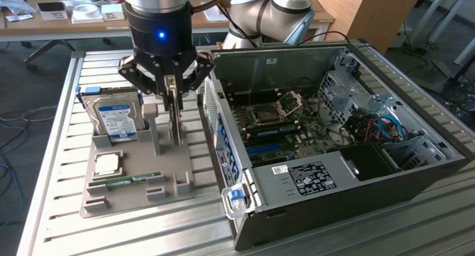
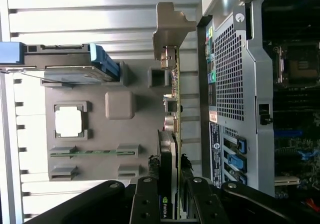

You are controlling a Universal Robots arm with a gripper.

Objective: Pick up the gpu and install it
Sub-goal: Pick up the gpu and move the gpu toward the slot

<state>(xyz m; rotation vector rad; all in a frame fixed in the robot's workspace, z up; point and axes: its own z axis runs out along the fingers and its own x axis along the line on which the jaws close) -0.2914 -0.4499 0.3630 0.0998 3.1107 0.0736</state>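
Gpu, exterior view: gpu (image 1: 177,134) hangs on edge in the gripper, above the grey holder's side nearest the computer case (image 1: 334,156).
Fingers, exterior view: gripper (image 1: 172,100) points straight down over the holder, its fingers clamped on the card's upper part.
Labels, exterior view: hard drive (image 1: 115,119) at the holder's far end carries a blue-white label, its print too small to read; the black sticker (image 1: 308,175) inside the case is just as unreadable.
Gpu, wrist view: gpu (image 2: 172,134) runs edge-on above the holder's (image 2: 100,134) case-side rim, with the silver bracket (image 2: 167,29) at the end away from the gripper (image 2: 172,204).
Fingers, wrist view: fingers (image 2: 146,201) press on the card's two flat faces.
Handling: likely light and stiff but fragile. The thin board could crack if twisted, so the flat faces beside the cooler look like the safest hold, clear of the edge contacts.
Writing, wrist view: small green mark (image 2: 164,210) on the card looks like an Nvidia logo.
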